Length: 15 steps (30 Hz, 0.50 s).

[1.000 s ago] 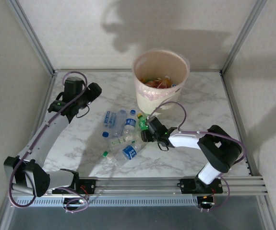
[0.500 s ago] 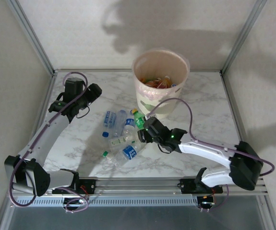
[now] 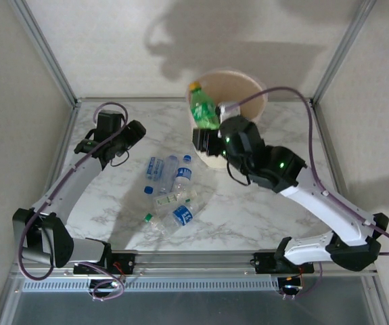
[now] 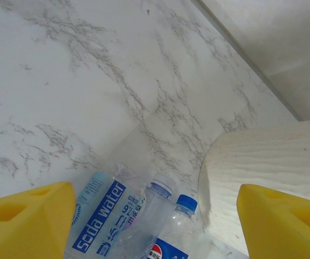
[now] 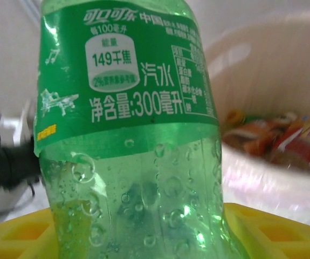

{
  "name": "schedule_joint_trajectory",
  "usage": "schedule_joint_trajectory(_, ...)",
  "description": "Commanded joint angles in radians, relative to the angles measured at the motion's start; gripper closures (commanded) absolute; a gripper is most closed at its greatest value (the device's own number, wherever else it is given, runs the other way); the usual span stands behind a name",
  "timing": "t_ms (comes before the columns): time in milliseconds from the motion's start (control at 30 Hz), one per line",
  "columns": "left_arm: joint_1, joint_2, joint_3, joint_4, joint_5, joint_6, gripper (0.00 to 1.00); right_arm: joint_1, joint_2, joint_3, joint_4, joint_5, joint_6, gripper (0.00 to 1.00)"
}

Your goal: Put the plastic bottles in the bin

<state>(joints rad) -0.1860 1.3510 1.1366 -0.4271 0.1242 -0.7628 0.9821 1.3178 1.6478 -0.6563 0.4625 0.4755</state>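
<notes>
1. The right gripper (image 3: 208, 135) pinches a green bottle (image 3: 203, 112) by its lower body. In the right wrist view its yellow pads (image 5: 276, 232) sit on either side of the bottle, below the green label.
2. The green bottle stands nearly upright with its yellow cap (image 3: 194, 86) on top. It is raised off the table (image 3: 262, 210) at the 9 o'clock edge of the bin (image 3: 252, 82).
3. The bin stands at the 12 o'clock end of the marble table. A pinkish liner (image 5: 273, 183) covers its rim, and orange things (image 5: 289, 135) lie inside, too blurred to name.
4. The left gripper (image 3: 135, 130) hangs over the table at 10 o'clock from the heap of clear bottles (image 3: 172, 189). Its fingers are spread, and the foam tips (image 4: 28, 218) stand wide apart with nothing between them.
5. The heap lies on the table at 7 o'clock from the bin, and most of its bottles carry blue labels.
6. In the left wrist view a soda water bottle (image 4: 98, 216) lies beside a clear-capped bottle (image 4: 163, 186) and a blue-capped bottle (image 4: 187, 204). The bin's cream wall is at their 3 o'clock.
7. A green-capped clear bottle (image 3: 155, 220) lies at the heap's 7 o'clock edge.
</notes>
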Motion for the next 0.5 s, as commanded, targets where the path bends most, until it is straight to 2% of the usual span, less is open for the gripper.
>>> schedule_joint_trajectory(0, 0.01, -0.003, 0.0, -0.002, 0.006, 0.001, 0.22, -0.093, 0.088, 0.154, -0.093, 0.033, -0.02, 0.51)
schedule_joint_trajectory(100, 0.011, -0.01, -0.005, -0.009, -0.003, 0.003, 0.22, -0.176, 0.159, 0.27, -0.105, -0.013, -0.021, 0.51)
schedule_joint_trajectory(300, 0.01, -0.023, -0.029, -0.013, 0.002, 0.005, 0.22, -0.336, 0.268, 0.39, -0.121, -0.125, 0.008, 0.51)
schedule_joint_trajectory(467, 0.01, -0.047, -0.06, -0.014, -0.003, -0.001, 0.22, -0.408, 0.351, 0.443, -0.146, -0.206, 0.032, 0.51)
